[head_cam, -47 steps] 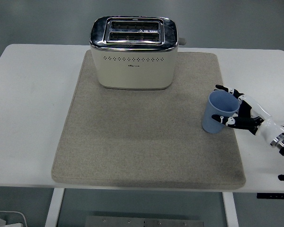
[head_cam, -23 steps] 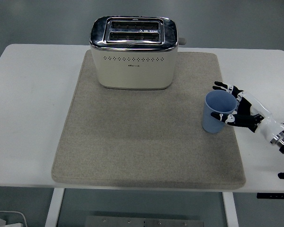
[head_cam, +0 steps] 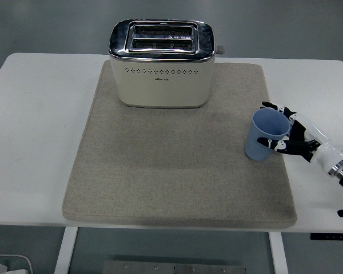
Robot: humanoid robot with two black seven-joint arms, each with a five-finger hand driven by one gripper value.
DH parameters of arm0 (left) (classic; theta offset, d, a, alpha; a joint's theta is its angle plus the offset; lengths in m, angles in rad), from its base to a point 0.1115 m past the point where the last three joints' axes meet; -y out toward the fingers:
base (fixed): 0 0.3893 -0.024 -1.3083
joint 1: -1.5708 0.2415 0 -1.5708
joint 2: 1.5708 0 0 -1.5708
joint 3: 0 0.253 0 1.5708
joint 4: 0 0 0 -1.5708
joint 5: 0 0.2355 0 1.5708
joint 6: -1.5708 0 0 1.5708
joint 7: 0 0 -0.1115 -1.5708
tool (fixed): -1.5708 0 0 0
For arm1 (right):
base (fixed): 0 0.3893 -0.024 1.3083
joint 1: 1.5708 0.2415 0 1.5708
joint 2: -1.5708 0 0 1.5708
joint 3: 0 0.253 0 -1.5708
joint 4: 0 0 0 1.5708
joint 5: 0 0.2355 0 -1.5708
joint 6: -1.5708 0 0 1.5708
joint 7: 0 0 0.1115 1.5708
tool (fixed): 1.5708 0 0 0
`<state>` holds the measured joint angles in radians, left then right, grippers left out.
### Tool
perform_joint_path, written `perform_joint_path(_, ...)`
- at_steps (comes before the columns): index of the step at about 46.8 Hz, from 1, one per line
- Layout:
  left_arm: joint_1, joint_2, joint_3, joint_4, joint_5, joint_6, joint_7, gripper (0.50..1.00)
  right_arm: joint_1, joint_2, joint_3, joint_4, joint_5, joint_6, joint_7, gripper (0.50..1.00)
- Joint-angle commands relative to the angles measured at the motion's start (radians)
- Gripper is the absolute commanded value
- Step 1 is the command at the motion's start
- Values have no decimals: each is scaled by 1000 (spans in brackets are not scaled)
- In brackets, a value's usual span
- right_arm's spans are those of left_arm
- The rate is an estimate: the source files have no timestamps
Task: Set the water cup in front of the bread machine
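A light blue water cup (head_cam: 262, 142) stands upright at the right edge of the beige mat (head_cam: 171, 171). My right hand (head_cam: 267, 123) comes in from the right edge and wraps it, thumb in front and fingers (head_cam: 272, 107) behind the rim. The cream and chrome bread machine (head_cam: 162, 63) sits at the back of the mat, well left of the cup and farther back. The mat in front of it is bare. My left hand does not show.
The white table (head_cam: 34, 142) extends past the mat on both sides. Its right edge lies just beyond my right wrist (head_cam: 337, 162).
The hand and the cup shifted slightly left and up, then came back right and down to about where they were a second ago.
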<state>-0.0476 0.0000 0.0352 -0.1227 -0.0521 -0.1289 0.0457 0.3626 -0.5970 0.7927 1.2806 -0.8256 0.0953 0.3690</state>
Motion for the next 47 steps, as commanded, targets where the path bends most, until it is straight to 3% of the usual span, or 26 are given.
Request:
perform_joint_path(1, 0, 0, 0, 0, 0, 0, 0, 996, -1, -1, -1, 5, 0, 7, -1, 924)
perform_joint_path(26, 0, 0, 0, 0, 0, 0, 0, 996, -7, 6, -18, 5, -1, 12, -15, 924)
perform_joint_path(35, 0, 0, 0, 0, 0, 0, 0, 996, -4, 8, -18, 5, -1, 11, -15, 899)
perform_joint_path(47, 0, 0, 0, 0, 0, 0, 0, 999, -2, 6, -20, 5, -21, 11, -12, 625)
